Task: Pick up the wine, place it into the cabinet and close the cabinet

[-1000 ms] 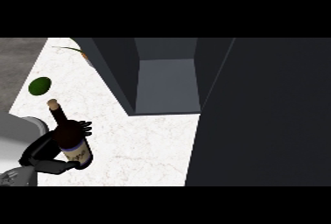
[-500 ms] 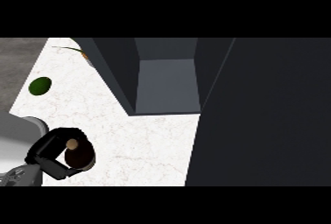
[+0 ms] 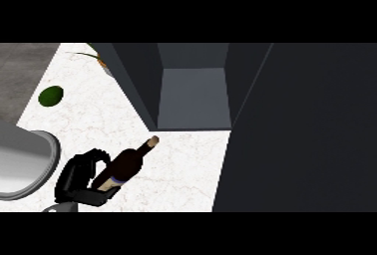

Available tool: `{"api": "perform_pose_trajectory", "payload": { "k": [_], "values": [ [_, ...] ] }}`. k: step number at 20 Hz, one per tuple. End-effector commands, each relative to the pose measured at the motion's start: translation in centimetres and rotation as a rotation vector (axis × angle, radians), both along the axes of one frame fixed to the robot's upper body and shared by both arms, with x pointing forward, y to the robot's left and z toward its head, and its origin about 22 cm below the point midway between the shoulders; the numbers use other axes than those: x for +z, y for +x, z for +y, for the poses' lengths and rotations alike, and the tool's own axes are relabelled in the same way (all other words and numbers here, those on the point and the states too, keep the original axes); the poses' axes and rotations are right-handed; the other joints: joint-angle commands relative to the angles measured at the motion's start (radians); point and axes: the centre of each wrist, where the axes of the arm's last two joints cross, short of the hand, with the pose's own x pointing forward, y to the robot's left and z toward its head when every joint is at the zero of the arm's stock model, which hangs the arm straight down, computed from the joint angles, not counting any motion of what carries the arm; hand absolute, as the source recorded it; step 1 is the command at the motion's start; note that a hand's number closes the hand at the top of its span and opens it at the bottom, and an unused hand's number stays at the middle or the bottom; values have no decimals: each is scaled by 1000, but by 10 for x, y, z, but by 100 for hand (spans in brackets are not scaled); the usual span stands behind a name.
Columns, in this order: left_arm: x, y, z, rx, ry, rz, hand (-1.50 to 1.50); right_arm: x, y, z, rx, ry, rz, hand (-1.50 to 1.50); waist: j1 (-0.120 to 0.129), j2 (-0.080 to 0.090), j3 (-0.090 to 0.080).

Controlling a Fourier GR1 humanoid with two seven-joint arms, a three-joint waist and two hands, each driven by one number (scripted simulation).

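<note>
Wine (image 3: pixel 129 163) tilted, neck twd cabinet (image 3: pixel 195 94) opening.

No readable text, brand, number or sign anywhere. The wine bottle (image 3: pixel 126 167) has a pale label band low on its body, but it is partly covered by the left hand (image 3: pixel 81 179) and nothing on it can be made out. The cabinet (image 3: pixel 193 94) walls, open door (image 3: pixel 302 129) and white counter (image 3: pixel 177 164) carry no markings.
</note>
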Motion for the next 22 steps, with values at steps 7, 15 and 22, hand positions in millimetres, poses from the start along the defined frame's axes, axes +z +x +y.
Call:
{"api": "perform_pose_trajectory", "payload": {
  "k": [7,15,22],
  "values": [
    [9,-2,-38,-66,-93,-15,150,16,-40,-13,-24,34,-66,-150,2,4,-2],
    [43,-12,-92,-101,-109,-51,150,16,-46,-23,-3,17,-56,-150,2,3,-1],
    [64,-14,-116,-103,-87,-61,150,23,-58,-24,11,39,-43,-150,-6,2,-3]
  ]
}}
